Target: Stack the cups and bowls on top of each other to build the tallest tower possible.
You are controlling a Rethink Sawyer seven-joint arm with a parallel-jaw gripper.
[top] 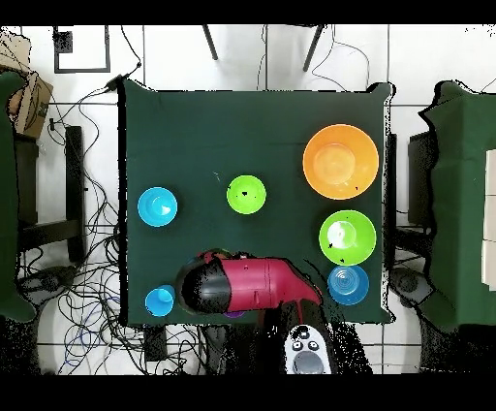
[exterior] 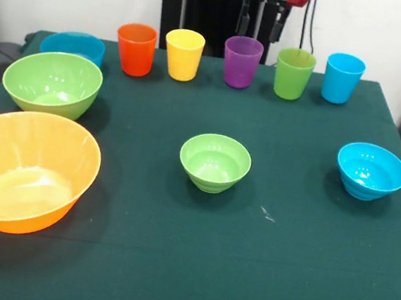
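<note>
Cups (exterior: 242,63) stand unstacked in a far-edge row, bowls (exterior: 214,162) scattered singly; no tower begun; gripper (exterior: 269,18) hangs above purple cup (exterior: 242,61), jaw state unclear; next: descend, grasp.

Five small tapered plastic tumblers, orange (exterior: 135,49), yellow (exterior: 183,54), purple (exterior: 241,62), green (exterior: 294,73) and light blue (exterior: 343,78), stand upright and unstacked in a row along the table's far edge. Five glossy plastic bowls sit apart, mouths up: a very large orange bowl (exterior: 22,169), a medium green bowl (exterior: 52,83) and a medium blue bowl (exterior: 73,46) in a line down one side, a small ribbed green bowl (exterior: 214,162) mid-table, and a small ribbed blue bowl (exterior: 371,171) toward the opposite side.
</note>
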